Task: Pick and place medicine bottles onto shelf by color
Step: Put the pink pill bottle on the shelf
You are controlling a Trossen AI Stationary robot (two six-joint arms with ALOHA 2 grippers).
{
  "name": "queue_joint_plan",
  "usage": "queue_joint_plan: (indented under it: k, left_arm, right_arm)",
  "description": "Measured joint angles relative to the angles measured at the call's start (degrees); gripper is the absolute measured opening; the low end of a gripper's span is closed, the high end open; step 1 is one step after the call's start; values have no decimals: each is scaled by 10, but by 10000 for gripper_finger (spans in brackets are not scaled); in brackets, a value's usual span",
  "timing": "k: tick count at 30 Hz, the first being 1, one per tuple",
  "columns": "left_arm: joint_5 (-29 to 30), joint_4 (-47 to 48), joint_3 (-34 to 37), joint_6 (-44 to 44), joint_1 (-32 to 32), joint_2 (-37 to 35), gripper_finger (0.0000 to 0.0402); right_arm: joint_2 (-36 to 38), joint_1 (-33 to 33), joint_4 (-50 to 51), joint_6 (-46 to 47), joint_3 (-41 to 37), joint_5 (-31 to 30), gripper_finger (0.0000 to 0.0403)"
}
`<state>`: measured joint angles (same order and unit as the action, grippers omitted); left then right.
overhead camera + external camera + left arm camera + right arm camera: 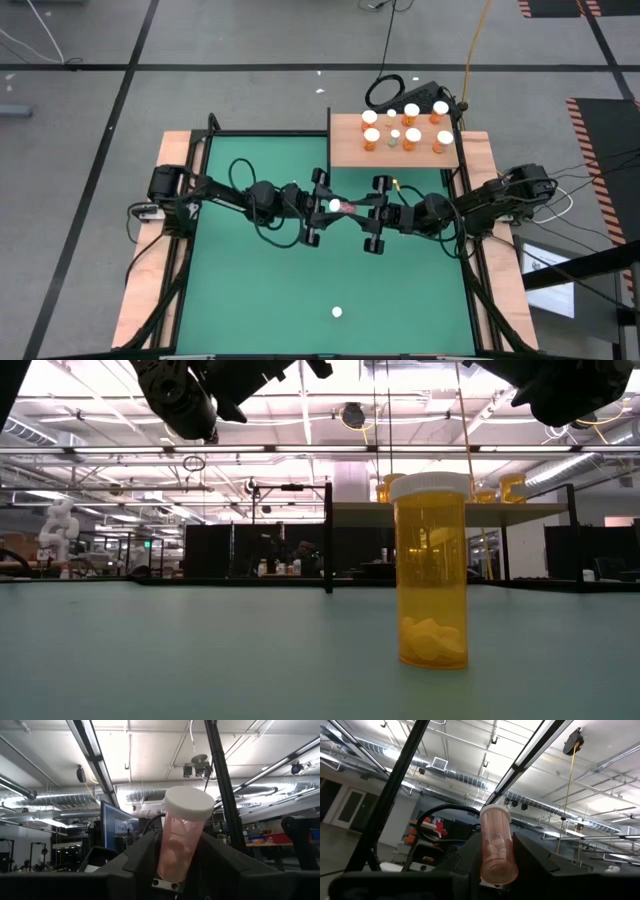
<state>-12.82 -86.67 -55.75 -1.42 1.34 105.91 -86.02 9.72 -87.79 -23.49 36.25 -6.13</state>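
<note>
Pink bottle, white-capped and translucent, sits between both hands at mid-surface, raised off the green mat. Left hand meets it from one side; its fingers flank the bottle, grip not confirmed. Right hand is clamped on the bottle's base end. Beyond the right hand, the shelf carries orange bottles. One orange bottle stands alone on the surface, nearer than both hands.

open mat around lone bottle
</note>
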Motion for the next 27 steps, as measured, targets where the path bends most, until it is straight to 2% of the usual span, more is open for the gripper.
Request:
queue_joint_plan:
  k: [21, 27]
  left_arm:
    - [1, 1, 0, -14, 1, 0, 146]
    - [3, 4, 0, -26, 0, -1, 107]
  right_arm:
    - [0, 0, 13, 2, 0, -14, 89]
    - [0, 0, 11, 5, 0, -18, 96]
